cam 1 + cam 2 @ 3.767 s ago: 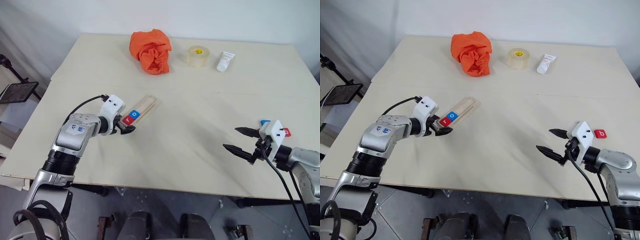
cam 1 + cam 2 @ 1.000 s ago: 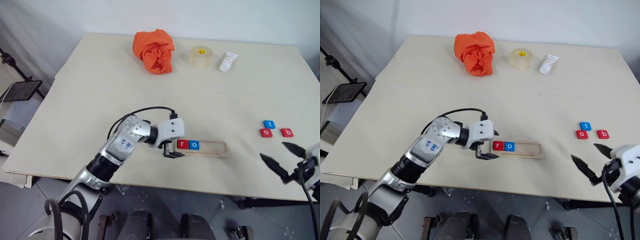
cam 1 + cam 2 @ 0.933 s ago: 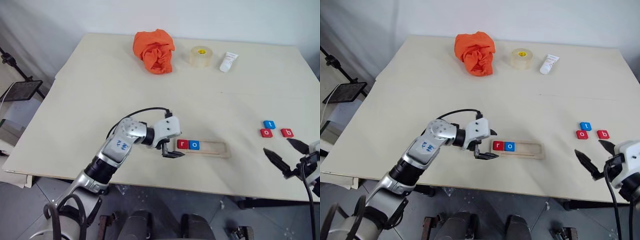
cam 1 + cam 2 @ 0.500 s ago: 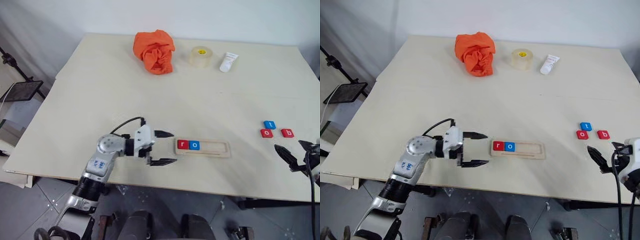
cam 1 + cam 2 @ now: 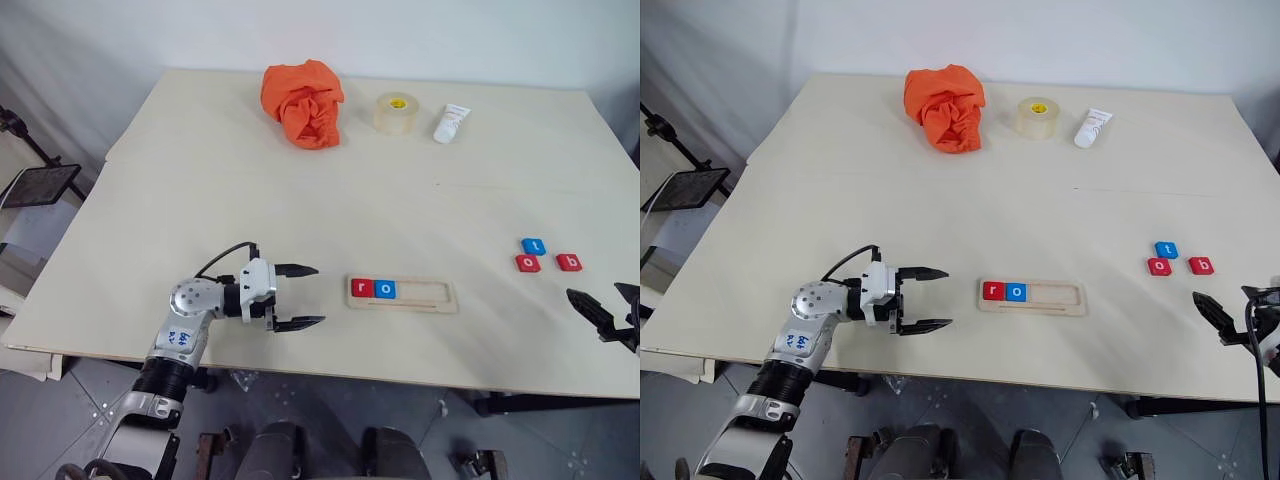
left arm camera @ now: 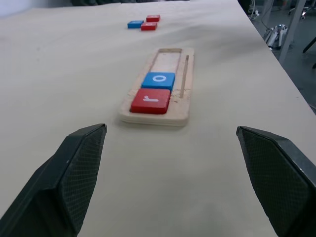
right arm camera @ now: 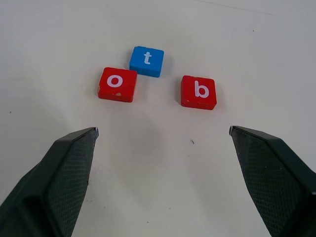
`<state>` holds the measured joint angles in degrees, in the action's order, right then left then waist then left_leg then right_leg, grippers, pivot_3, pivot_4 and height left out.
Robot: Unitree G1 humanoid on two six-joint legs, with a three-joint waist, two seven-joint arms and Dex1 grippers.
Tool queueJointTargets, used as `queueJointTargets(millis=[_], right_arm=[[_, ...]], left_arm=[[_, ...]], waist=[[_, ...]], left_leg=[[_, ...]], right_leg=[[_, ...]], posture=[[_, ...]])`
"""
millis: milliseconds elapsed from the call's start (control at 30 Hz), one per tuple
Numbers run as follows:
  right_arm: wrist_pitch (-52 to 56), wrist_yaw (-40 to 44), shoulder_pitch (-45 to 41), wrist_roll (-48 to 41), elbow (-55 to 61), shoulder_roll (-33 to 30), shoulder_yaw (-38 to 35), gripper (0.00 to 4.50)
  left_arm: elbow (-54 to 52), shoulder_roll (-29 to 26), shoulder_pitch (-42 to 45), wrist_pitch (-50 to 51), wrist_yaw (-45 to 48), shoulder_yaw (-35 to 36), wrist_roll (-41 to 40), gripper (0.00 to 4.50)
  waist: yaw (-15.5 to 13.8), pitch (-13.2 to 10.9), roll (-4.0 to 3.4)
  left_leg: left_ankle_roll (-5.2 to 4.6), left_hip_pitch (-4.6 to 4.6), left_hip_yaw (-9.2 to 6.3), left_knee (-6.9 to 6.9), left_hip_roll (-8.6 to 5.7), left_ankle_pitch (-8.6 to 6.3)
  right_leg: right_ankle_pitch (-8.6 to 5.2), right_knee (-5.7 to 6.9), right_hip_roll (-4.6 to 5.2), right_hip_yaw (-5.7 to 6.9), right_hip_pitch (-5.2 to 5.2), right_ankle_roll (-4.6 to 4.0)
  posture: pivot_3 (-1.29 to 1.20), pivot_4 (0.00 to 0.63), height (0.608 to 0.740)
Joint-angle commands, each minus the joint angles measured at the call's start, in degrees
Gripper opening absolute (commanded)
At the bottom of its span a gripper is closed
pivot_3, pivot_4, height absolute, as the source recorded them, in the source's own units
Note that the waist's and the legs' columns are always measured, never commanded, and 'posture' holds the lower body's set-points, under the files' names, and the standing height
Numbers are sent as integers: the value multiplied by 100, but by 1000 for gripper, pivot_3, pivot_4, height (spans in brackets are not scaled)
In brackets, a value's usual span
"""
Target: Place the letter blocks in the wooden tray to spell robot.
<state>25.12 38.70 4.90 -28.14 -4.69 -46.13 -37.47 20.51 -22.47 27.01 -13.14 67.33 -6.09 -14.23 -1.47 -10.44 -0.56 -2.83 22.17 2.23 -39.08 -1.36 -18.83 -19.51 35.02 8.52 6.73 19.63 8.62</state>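
The left gripper (image 5: 297, 296) was held wide open and empty, level with the table (image 5: 300, 190), just beside the left end of the wooden tray (image 5: 403, 295) without touching it. In the tray's left part, a red r block (image 5: 361, 288) and a blue o block (image 5: 386, 289) were seated side by side. The right gripper (image 7: 163, 148) was likewise spread wide and empty, near 3 loose blocks: a red o (image 7: 117, 84), a blue t (image 7: 146, 61) and a red b (image 7: 198, 92).
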Motion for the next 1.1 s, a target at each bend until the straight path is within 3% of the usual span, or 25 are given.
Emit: queueJointTargets(millis=[33, 300, 467, 833, 1100], right_arm=[[-52, 5, -5, 1, 77, -93, -178, 4500], [-37, -14, -76, -16, 68, -85, -150, 4500], [134, 151, -809, 62, -660, -445, 172, 4500], [-635, 378, -3216, 1017, -3728, -686, 1492, 4500], [-1286, 191, -4102, 1458, -5223, -589, 1872, 4500]], left_arm=[[26, 37, 78, -156, 41, 49, -83, 4478], [102, 53, 148, -211, 44, 68, -89, 4478], [88, 55, 142, -237, 108, 27, -78, 4478], [-99, -70, 14, -167, 188, 102, -140, 4478], [-427, -171, -185, -52, 146, 137, -160, 4478]], waist=[[3, 0, 0], [1, 0, 0], [26, 0, -1], [52, -1, -1], [40, -1, -2]], left_leg=[[0, 0, 0, 1, 0, 0], [0, 0, 0, 1, 0, 0], [-1, 0, 8, -2, 0, 1], [0, 4, 4, -1, 3, 1], [0, 11, -5, 0, 2, 1]], right_leg=[[0, 0, 0, 0, 0, 0], [0, 0, 0, 0, 0, 0], [0, -2, 0, -3, 1, 0], [0, 0, 0, 6, 3, 0], [0, -4, 2, 14, 4, 0]], posture=[[0, 150, 740], [0, 150, 740], [0, 150, 740], [0, 150, 740], [0, 150, 740]])
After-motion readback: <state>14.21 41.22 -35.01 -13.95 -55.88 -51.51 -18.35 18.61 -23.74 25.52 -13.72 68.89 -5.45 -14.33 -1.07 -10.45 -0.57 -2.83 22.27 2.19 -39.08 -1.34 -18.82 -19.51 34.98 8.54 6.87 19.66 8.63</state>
